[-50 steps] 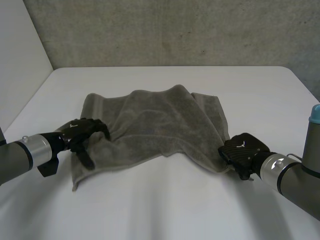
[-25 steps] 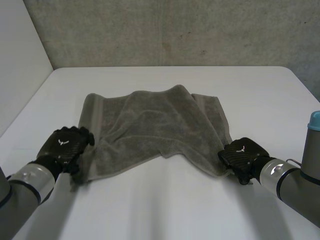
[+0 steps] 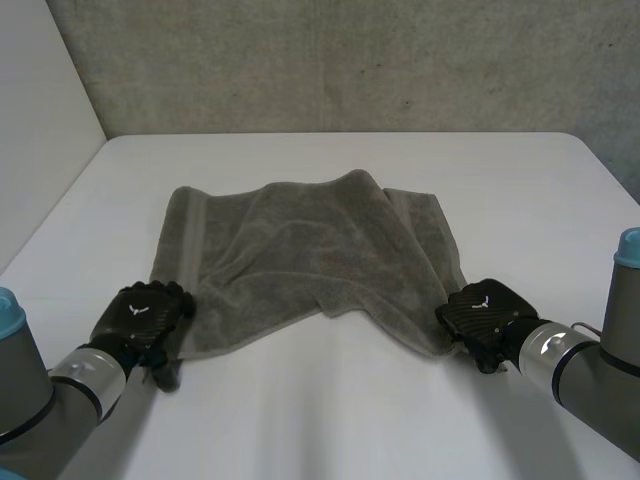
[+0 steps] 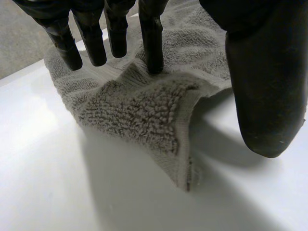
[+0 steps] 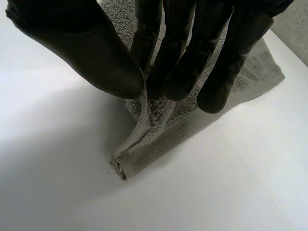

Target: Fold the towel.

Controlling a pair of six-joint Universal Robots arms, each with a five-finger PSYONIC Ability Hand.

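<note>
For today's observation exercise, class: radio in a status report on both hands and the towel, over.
Left hand open, fingertips on towel, near left corner. Right hand pinching its near right corner. It lies rumpled on table. Nothing blocking.

One grey terry-cloth towel (image 3: 300,260) on one white table (image 3: 330,420); two black robot hands, left hand (image 3: 140,315) at the towel's 8 o'clock and right hand (image 3: 485,310) at its 4 o'clock; two grey arms, left arm (image 3: 40,400), right arm (image 3: 585,365).
</note>
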